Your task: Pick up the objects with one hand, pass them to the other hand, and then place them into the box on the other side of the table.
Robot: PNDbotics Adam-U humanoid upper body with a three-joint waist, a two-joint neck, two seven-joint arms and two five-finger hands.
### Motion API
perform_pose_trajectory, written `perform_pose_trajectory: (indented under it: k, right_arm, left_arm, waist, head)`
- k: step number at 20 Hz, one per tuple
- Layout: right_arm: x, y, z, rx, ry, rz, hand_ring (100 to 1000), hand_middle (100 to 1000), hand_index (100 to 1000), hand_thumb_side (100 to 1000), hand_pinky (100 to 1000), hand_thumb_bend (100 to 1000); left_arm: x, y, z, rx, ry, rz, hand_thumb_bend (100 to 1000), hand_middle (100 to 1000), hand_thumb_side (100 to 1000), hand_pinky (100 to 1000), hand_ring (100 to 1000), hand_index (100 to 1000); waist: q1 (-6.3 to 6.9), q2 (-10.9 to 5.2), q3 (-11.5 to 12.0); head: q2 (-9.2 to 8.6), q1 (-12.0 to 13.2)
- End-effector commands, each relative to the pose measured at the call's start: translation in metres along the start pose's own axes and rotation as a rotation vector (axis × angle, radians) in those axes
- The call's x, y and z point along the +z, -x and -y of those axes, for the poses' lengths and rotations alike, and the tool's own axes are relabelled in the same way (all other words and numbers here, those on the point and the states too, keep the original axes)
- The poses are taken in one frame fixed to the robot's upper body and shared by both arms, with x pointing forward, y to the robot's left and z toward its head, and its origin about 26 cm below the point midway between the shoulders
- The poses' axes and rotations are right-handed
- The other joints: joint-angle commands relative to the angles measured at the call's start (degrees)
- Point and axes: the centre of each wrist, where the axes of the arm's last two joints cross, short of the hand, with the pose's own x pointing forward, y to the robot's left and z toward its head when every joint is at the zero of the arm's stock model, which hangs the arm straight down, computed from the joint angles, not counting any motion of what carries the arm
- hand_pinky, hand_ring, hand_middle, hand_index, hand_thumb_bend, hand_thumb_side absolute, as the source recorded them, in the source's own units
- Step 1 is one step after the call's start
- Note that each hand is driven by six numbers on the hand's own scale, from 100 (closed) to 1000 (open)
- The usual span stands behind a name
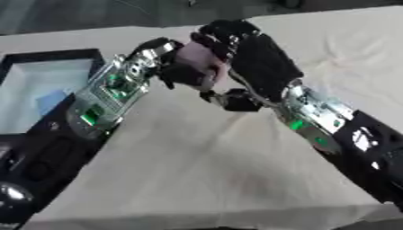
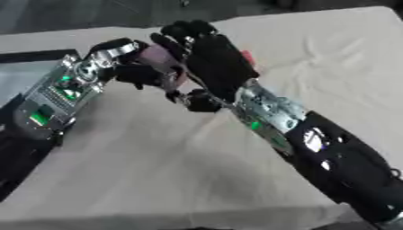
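Pink object (image 1: 198, 60) gripped between left hand (image 1: 175, 67) and right hand (image 1: 256, 56) above table (image 1: 204, 170).

No text, label, brand, number or sign can be read anywhere in either view (the green-lit circuit boards on the two forearms show only blurred shapes, nothing legible).
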Motion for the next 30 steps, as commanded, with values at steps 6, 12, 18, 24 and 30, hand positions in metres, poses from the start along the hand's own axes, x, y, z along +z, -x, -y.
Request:
perform_pose_trajectory:
  k: [6,12,18,24,30]
  right_arm:
    - [0.001,0.006,0.024,0.012,0.027,0.058,831,805,912,261,785,601]
    - [0.014,0.020,0.039,0.019,0.000,0.047,815,788,894,269,778,582]
    - [0.030,0.036,0.067,0.015,0.024,-0.053,807,776,890,238,774,581]
    - [0.043,0.058,0.086,-0.009,0.056,-0.232,794,756,884,221,771,525]
    - [0.059,0.082,0.095,-0.099,0.149,-0.491,781,723,868,242,778,363]
  left_arm:
    - [0.002,0.033,-0.043,0.042,-0.156,-0.060,100,491,212,587,929,397]
    - [0.017,0.050,-0.079,0.095,-0.243,-0.083,100,501,231,588,945,405]
    - [0.036,0.071,-0.115,0.127,-0.354,-0.120,100,508,239,587,954,414]
    - [0.046,0.104,-0.137,0.156,-0.442,-0.219,100,529,250,602,965,449]
    - [0.053,0.127,-0.145,0.208,-0.487,-0.244,100,547,252,606,975,467]
  waist:
    - [0.12,-2.01,-0.1]
    - [-0.40,-1.35,-0.4]
    - [-0.80,0.01,-0.6]
    - [-0.89,1.47,-0.9]
    - [-1.48,2.93,-1.4]
  head:
    - [-0.44,-0.2]
    - [-0.48,1.0]
    - [-2.21,2.9]
    - [-3.59,4.7]
    - [-4.83,5.8]
